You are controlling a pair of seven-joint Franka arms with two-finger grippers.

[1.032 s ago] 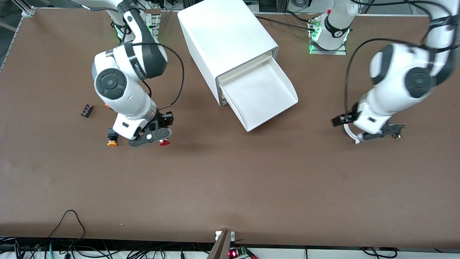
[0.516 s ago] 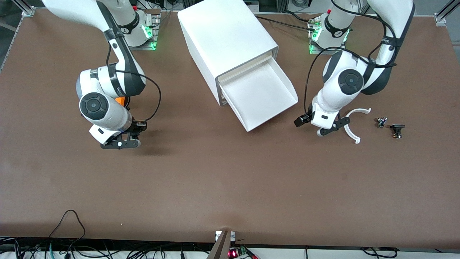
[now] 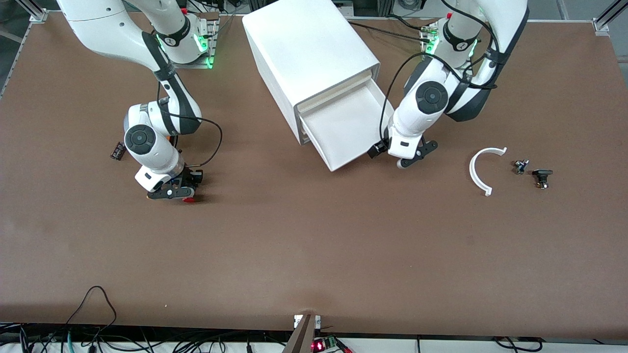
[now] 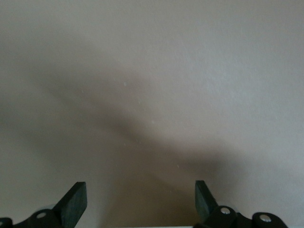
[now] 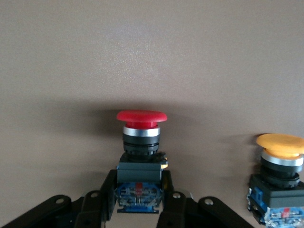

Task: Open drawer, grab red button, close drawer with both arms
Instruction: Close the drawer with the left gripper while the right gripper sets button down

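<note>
The button [image 5: 141, 116] has a round red cap on a black body. My right gripper [image 5: 138, 185] is shut on that body, the cap pointing away from the fingers. In the front view the right gripper [image 3: 172, 192] is low over the table toward the right arm's end, and the button's red cap [image 3: 189, 199] shows at its edge. The drawer [image 3: 353, 132] stands pulled out of the white cabinet [image 3: 309, 54] with nothing in it. My left gripper [image 3: 414, 154] is open beside the drawer's front corner. In the left wrist view the left gripper [image 4: 140, 204] has only bare surface between its fingers.
A like button with a yellow-orange cap [image 5: 280, 145] stands close beside the held one. A small dark chip [image 3: 118, 150] lies toward the right arm's end. A white curved strip [image 3: 481, 169] and two small dark parts [image 3: 521, 165], [image 3: 541, 176] lie toward the left arm's end.
The left gripper has travelled from the small parts at its end of the table to the drawer's front corner. The right gripper has shifted toward the right arm's end, still holding the button.
</note>
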